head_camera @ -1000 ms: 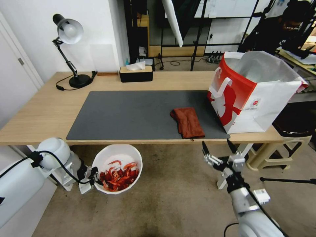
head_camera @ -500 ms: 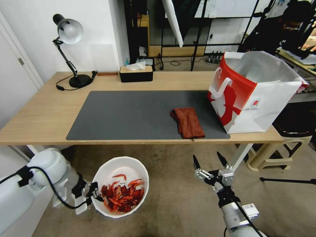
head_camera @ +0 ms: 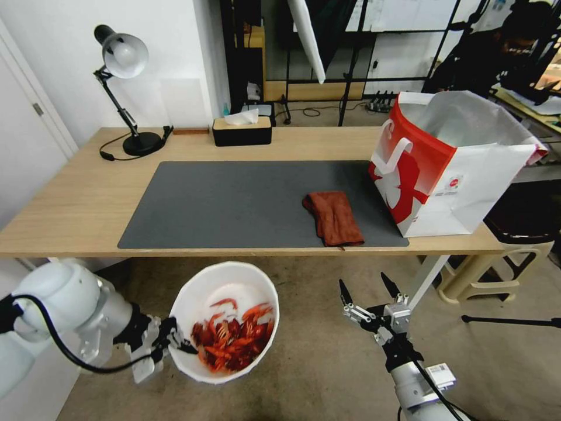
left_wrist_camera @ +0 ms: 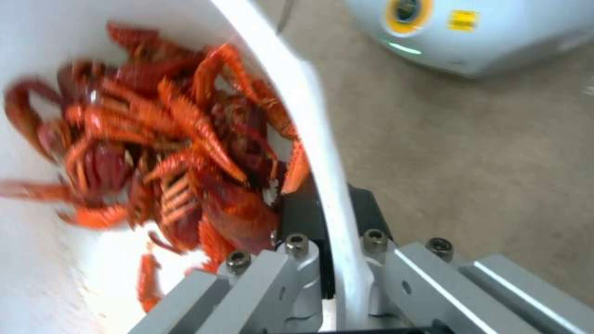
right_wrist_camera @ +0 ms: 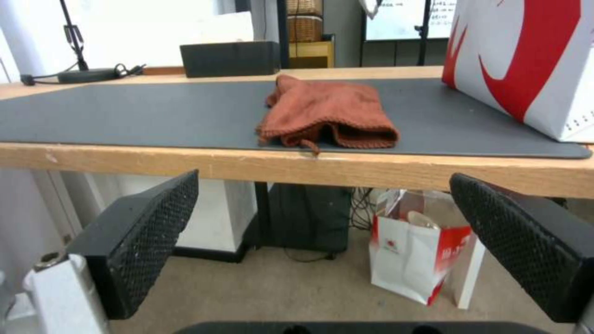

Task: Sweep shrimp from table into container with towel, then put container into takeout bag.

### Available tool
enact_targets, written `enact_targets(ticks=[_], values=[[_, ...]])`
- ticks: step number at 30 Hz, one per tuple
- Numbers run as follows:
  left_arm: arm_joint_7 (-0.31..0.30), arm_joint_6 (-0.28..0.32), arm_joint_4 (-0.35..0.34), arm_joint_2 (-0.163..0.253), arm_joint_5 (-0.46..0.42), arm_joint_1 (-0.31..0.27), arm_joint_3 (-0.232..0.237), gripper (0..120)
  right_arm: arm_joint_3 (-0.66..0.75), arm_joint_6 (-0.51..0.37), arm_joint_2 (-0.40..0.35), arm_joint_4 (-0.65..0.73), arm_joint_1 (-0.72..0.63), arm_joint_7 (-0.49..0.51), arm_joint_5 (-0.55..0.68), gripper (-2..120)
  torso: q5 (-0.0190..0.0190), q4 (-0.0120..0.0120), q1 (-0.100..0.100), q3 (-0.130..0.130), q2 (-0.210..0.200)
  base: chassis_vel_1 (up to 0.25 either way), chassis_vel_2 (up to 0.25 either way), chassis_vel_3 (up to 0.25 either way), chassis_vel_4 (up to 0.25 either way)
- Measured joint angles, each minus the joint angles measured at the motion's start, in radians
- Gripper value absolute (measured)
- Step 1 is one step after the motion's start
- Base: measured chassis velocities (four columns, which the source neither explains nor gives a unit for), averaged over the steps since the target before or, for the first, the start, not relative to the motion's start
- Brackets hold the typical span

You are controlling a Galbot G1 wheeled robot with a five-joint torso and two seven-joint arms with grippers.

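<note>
The round white container (head_camera: 193, 298) hangs below the table's (head_camera: 70, 199) front edge, over the floor, with red-orange shrimp (head_camera: 231, 342) piled in its lower side. My left gripper (head_camera: 175, 345) is shut on the container's rim (left_wrist_camera: 334, 222), one finger inside the wall and one outside, beside the shrimp (left_wrist_camera: 167, 153). The rust-brown towel (head_camera: 333, 217) lies crumpled on the grey mat near the front edge; the towel (right_wrist_camera: 325, 113) sits just above and beyond my right gripper. My right gripper (head_camera: 369, 290) is open and empty, below the table edge. The red and white takeout bag (head_camera: 450, 164) stands open at the table's right end.
A black tissue box (head_camera: 241, 130) and a desk lamp (head_camera: 123, 58) stand at the table's back left. A beige stool (head_camera: 497, 263) sits right of the table, and a small red and white bag (right_wrist_camera: 415, 250) stands on the floor under the table.
My left arm has carried the container up and to the right, nearer the camera, and the shrimp have kept their place in it. My right gripper has dropped lower and shifted left, still open.
</note>
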Motion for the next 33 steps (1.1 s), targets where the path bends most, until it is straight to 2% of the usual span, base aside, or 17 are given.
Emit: enact_targets(ticks=[1,2,4,5,7,8,10,12,16,20,23,24,26,27,29,31,33], values=[[-0.002,0.023,0.003,0.009,-0.049,-0.043,0.017,0,0.003,0.002,0.0,-0.002,-0.002,-0.002,-0.001,100,0.0,0.0003,0.0,0.0,0.0,0.0,0.0,0.0,0.0],[-0.002,0.023,0.003,0.009,-0.049,-0.043,0.017,0,0.003,0.002,0.0,-0.002,-0.002,-0.002,-0.001,100,0.0,0.0003,0.0,0.0,0.0,0.0,0.0,0.0,0.0],[-0.005,0.054,0.015,0.02,-0.127,-0.137,0.051,0,0.012,0.005,0.0,-0.003,-0.01,-0.004,-0.002,100,0.0,-0.0001,0.0,0.0,0.0,0.0,0.0,0.0,0.0],[-0.005,0.054,0.015,0.02,-0.127,-0.137,0.051,0,0.012,0.005,0.0,-0.003,-0.01,-0.004,-0.002,100,0.0,-0.0001,0.0,0.0,0.0,0.0,0.0,0.0,0.0],[-0.012,0.085,0.027,0.027,-0.196,-0.216,0.085,0,0.023,0.008,0.0,-0.003,-0.017,-0.005,-0.001,100,0.0,0.0001,0.0,0.0,0.0,0.0,0.0,0.0,0.0],[-0.012,0.085,0.027,0.027,-0.196,-0.216,0.085,0,0.023,0.008,0.0,-0.003,-0.017,-0.005,-0.001,100,0.0,0.0001,0.0,0.0,0.0,0.0,0.0,0.0,0.0],[-0.029,0.116,0.042,0.027,-0.245,-0.288,0.12,0,0.031,0.01,0.001,-0.003,-0.021,-0.006,0.001,100,0.0,0.0002,0.0,0.0,0.0,0.0,0.0,0.0,0.0],[-0.032,0.123,0.048,0.022,-0.252,-0.313,0.131,0,0.032,0.011,0.001,-0.003,-0.021,-0.006,0.002,100,0.0001,0.0002,0.0,0.0,0.0,0.0,0.0,0.0,0.0],[-0.072,0.134,0.09,-0.011,-0.257,-0.414,0.18,0,0.034,0.011,0.004,0.002,-0.019,-0.007,0.003,100,0.0001,0.0,0.0,0.0,0.0,0.0,0.0,0.0,0.0],[-0.124,0.134,0.117,-0.025,-0.249,-0.446,0.204,0,0.034,0.01,0.006,0.005,-0.017,-0.007,0.003,100,0.0,0.0002,0.0,0.0,0.0,0.0,0.0,0.0,0.0],[-0.179,0.126,0.15,-0.051,-0.222,-0.507,0.27,0,0.03,0.008,0.013,0.005,-0.014,-0.006,-0.002,100,0.0,0.0004,0.0,0.0,0.0,0.0,0.0,0.0,0.0],[-0.179,0.126,0.15,-0.051,-0.222,-0.507,0.27,0,0.03,0.008,0.013,0.005,-0.014,-0.006,-0.002,100,0.0,0.0004,0.0,0.0,0.0,0.0,0.0,0.0,0.0],[-0.201,0.114,0.19,-0.088,-0.188,-0.594,0.367,0,0.022,0.007,0.019,0.006,-0.01,-0.005,-0.011,100,-0.0001,0.0001,0.0,0.0,0.0,0.0,0.0,0.0,0.0],[-0.201,0.114,0.19,-0.088,-0.188,-0.594,0.367,0,0.022,0.007,0.019,0.006,-0.01,-0.005,-0.011,100,-0.0001,0.0001,0.0,0.0,0.0,0.0,0.0,0.0,0.0],[-0.208,0.107,0.235,-0.127,-0.165,-0.683,0.448,0,0.018,0.005,0.024,0.007,-0.01,-0.003,-0.019,100,0.0001,-0.0001,0.0,0.0,0.0,0.0,0.0,0.0,0.0],[-0.209,0.106,0.25,-0.141,-0.159,-0.714,0.474,0,0.018,0.005,0.026,0.007,-0.011,-0.003,-0.022,100,0.0001,0.0001,0.0,0.0,0.0,0.0,0.0,0.0,0.0],[-0.209,0.106,0.282,-0.175,-0.155,-0.785,0.528,0,0.018,0.005,0.031,0.008,-0.015,-0.002,-0.026,100,-0.0001,0.0001,0.0,0.0,0.0,0.0,0.0,0.0,0.0]])
